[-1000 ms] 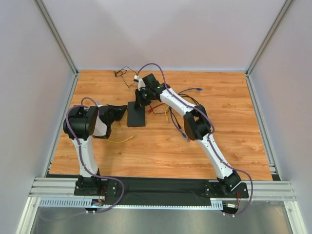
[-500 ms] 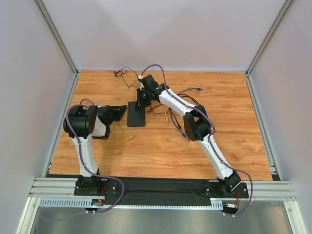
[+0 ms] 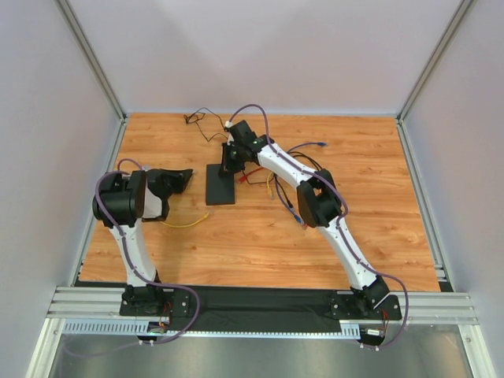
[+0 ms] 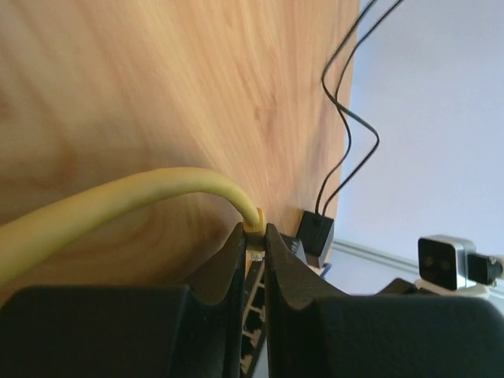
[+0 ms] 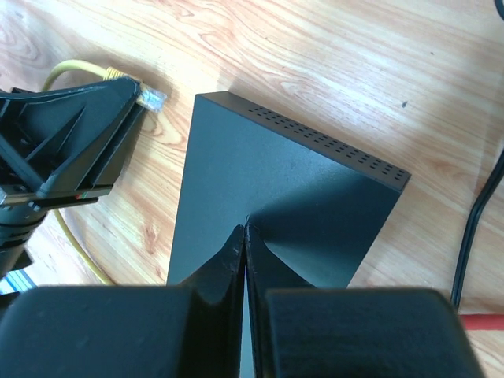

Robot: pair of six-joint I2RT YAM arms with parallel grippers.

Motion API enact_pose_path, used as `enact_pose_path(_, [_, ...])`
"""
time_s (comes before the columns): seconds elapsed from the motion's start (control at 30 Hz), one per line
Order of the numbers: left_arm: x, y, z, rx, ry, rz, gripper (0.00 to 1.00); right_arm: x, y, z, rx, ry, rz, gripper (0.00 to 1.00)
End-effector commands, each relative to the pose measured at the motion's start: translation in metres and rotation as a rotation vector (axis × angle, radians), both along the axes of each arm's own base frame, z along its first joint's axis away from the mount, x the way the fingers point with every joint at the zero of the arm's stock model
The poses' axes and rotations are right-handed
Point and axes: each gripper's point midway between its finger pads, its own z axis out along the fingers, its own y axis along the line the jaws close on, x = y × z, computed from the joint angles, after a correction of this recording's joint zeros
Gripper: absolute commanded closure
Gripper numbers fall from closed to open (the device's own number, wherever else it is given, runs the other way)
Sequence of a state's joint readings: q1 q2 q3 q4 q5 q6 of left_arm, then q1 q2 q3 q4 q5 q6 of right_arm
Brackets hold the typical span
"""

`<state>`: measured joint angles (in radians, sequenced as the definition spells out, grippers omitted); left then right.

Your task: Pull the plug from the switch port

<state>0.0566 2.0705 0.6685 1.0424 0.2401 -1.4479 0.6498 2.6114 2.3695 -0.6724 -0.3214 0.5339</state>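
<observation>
The switch [image 3: 221, 189], a flat black box, lies on the wooden table; in the right wrist view its top [image 5: 299, 173] fills the middle. My right gripper [image 3: 229, 163] is shut, its tips [image 5: 246, 227] resting on the switch's top and holding nothing. My left gripper [image 3: 186, 174] is shut on the yellow plug [image 4: 253, 222], whose clear tip [image 5: 151, 98] hangs a short way off the switch's left edge, outside the ports. Several sockets [image 4: 253, 315] show between the left fingers. The yellow cable [image 3: 186, 223] trails back under the left arm.
A tangle of red, yellow and black cables [image 3: 264, 178] lies right of the switch, and a blue cable [image 3: 315, 145] runs farther right. A small black adapter [image 4: 316, 235] on a thin black wire [image 3: 198, 117] sits near the back wall. Grey walls enclose the table.
My left arm has drawn back to the left with the plug, opening a gap to the switch. My right gripper has shifted slightly and closed fully on top of the switch.
</observation>
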Motion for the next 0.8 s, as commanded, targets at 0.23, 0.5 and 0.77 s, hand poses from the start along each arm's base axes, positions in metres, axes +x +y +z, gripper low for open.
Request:
enact_pose_path(0.23, [-0.030,-0.080,0.141,0.362,-0.202,-0.326,1.00,0.013,-0.024,0.018,-0.005,-0.111,0.049,0.93])
enact_pose_path(0.5, [-0.096,-0.163,0.238,0.532,-0.379,-0.577,1.00,0.044,-0.168,0.126,0.146,-0.235,-0.320,0.84])
enact_pose_path(0.77, [-0.113,-0.300,0.265,0.549,-0.457,-0.930,1.00,0.011,-0.356,0.151,0.013,-0.332,-0.635,0.76])
